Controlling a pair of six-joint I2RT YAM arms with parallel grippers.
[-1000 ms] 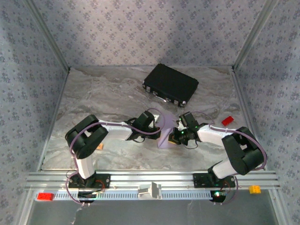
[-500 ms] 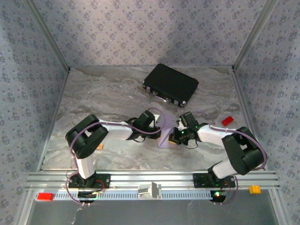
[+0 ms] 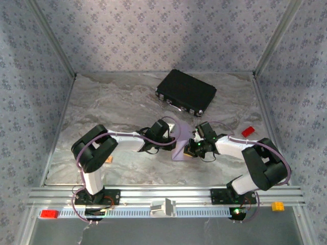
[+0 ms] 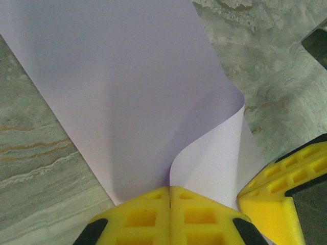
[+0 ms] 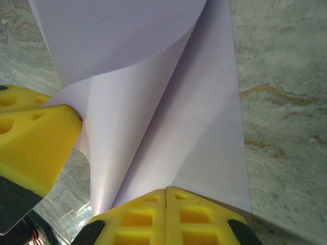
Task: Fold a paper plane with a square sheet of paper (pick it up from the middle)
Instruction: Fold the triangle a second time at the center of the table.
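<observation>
We find the sheet of paper [image 4: 117,87] mid-scene on the bench [image 3: 102,102], left end effector [image 4: 169,204] and right end effector [image 5: 166,204] each clamped on an edge; we judge it light, floppy, easily creased, so hold the edges.

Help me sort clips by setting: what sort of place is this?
Probably a lab robot enclosure: patterned wall panels on three sides, a marble-look table, and an aluminium mounting rail along its near edge.
</observation>
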